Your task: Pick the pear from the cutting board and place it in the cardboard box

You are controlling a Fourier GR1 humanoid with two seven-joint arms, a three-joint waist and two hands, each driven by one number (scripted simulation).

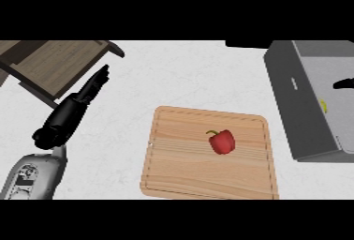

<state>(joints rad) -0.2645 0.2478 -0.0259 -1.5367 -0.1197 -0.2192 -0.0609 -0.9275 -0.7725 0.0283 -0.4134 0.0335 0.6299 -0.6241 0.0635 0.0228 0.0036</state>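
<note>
Cutting board (207,178): lies flat on the white counter (138,98), low in the middle of the view.
On the board: one red pepper (222,141) with a green stem, near the middle. No pear shows on the board.
Box (304,117): grey, open-topped, at the right, just beside the board.
Inside the box: a yellow sliver (323,105) shows against the left inner wall. It may be the pear, but it is too small to tell.
Left hand (72,110): empty, with fingers straight and relaxed, at the left, pointing up toward a wooden crate (48,61).
Right hand (343,84): probably the black shape over the box at the right edge. I cannot tell whether it holds anything.
Progress: if the sliver is the pear, it already lies in the box and only the hand's retreat remains. If it is not, the pear is out of sight.
</note>
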